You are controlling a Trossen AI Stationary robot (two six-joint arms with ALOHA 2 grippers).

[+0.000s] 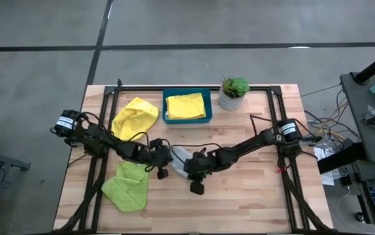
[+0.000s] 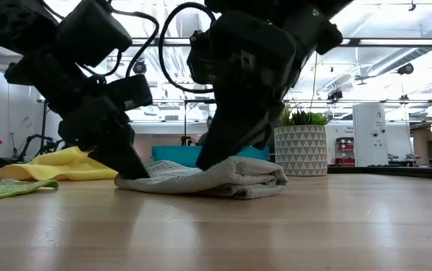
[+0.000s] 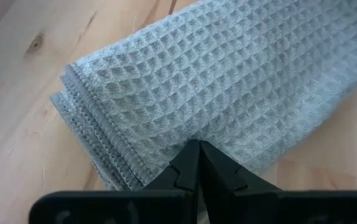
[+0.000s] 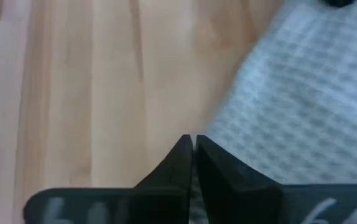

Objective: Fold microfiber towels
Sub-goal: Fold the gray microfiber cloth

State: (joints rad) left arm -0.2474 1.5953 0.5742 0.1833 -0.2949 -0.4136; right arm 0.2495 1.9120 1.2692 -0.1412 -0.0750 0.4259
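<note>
A pale grey waffle-weave towel (image 1: 179,155) lies folded in several layers at the table's middle, its stacked edges (image 3: 82,109) showing in the left wrist view. My left gripper (image 3: 198,145) is shut, with its tips on the towel's left part (image 2: 137,175). From the right, my right gripper (image 4: 193,140) is shut at the towel's edge (image 2: 201,164). A yellow towel (image 1: 135,117) lies crumpled at the far left. A lime green towel (image 1: 127,186) lies at the near left. Another yellow towel (image 1: 186,106) lies folded in the teal tray (image 1: 164,108). My left gripper rests its shut fingertips (image 3: 188,163) on the top layer of the folded towel (image 3: 197,127), a little in from one edge. It slants down from the table's left. The towel lies flat on the table. My right gripper has its shut fingertips (image 4: 181,155) at the towel's edge (image 4: 228,134), slanting down from the table's right. Whether cloth is caught between the fingers, I cannot tell.
A potted plant (image 1: 233,93) in a white patterned pot stands at the far right, beside the tray. Dark frame rails (image 1: 279,130) run along the table's left and right sides. Bare wood (image 1: 240,202) lies on the near right.
</note>
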